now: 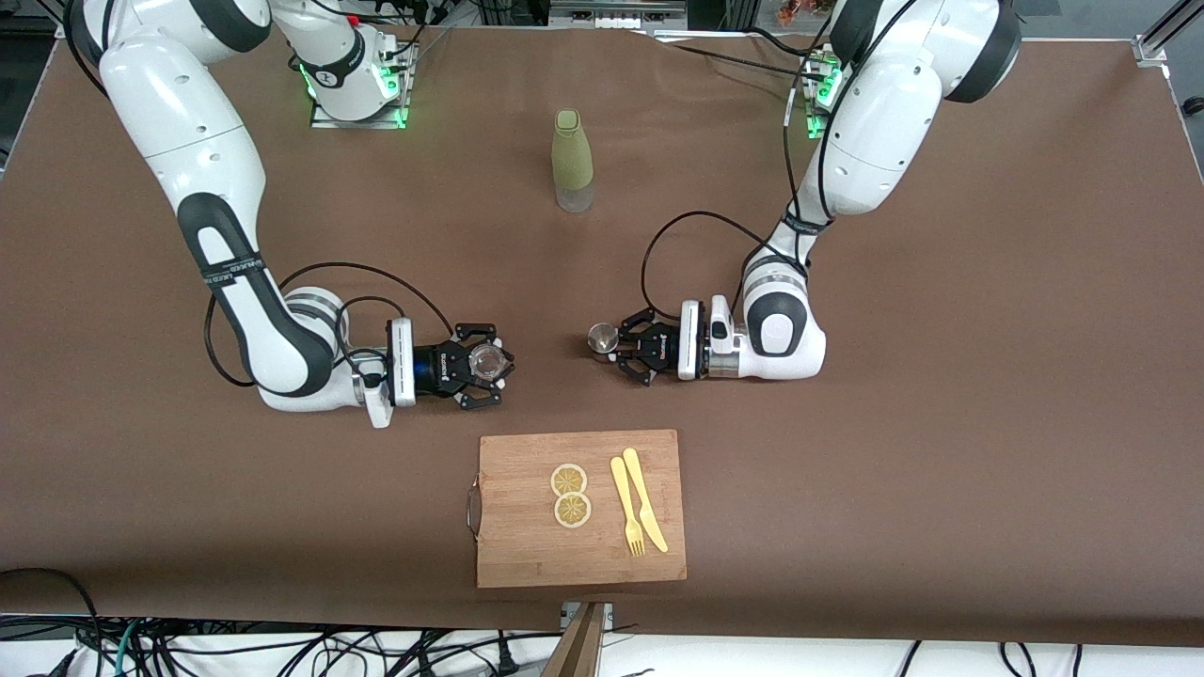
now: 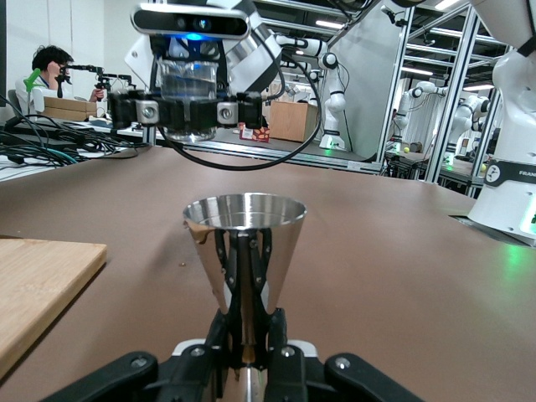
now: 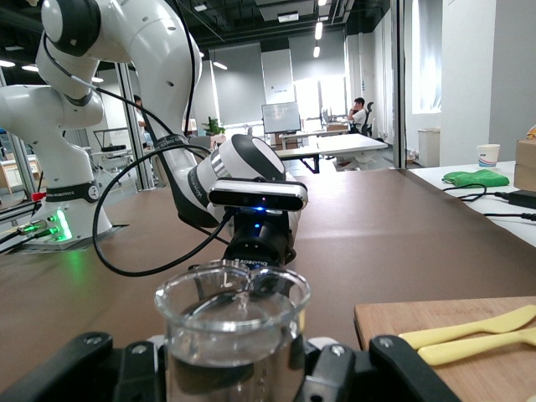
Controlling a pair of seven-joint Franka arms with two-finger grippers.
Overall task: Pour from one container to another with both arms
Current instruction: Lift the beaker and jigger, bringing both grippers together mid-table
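Note:
My right gripper (image 1: 484, 367) is shut on a clear glass beaker (image 1: 487, 361), held upright well above the table; the right wrist view shows the beaker (image 3: 230, 327) between the fingers with a little clear liquid in it. My left gripper (image 1: 611, 350) is shut on a small steel cone-shaped jigger (image 1: 602, 337), also upright. In the left wrist view the jigger (image 2: 244, 251) is gripped at its narrow waist by the left gripper (image 2: 247, 335). The two grippers face each other with a gap between them, and the beaker (image 2: 188, 96) shows past the jigger.
A green bottle (image 1: 572, 160) stands between the two arm bases. A wooden cutting board (image 1: 527, 555) lies nearer the front camera than both grippers, carrying two lemon slices (image 1: 569, 495) and a yellow fork and knife (image 1: 638, 512).

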